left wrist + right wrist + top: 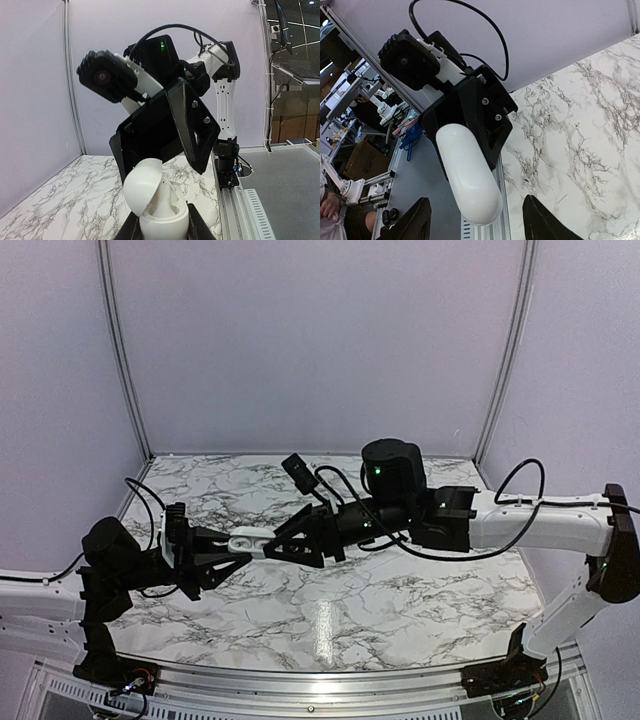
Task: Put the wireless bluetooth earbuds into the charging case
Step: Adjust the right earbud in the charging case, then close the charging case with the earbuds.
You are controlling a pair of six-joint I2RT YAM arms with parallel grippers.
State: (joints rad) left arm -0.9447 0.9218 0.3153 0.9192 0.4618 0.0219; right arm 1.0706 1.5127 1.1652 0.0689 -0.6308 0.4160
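The white case [252, 537] hung in the air above the marble table [400, 600], between the two arms. The left claw [238, 544] had closed tight on its base. From the left wrist view the lid stood swung open, and the case stretched out long toward the right claw [479, 225]. Its long axis ran roughly along the line joining the two claws.

The right claw was the nearer free one, and it faced the case's far end head-on. Its fingers [417, 222] were spread wide to either side of that rounded end, just short of it. As far as I could see they touched nothing and held nothing.

I could not make out the earbuds anywhere, neither on the table, in the case, nor in a claw.
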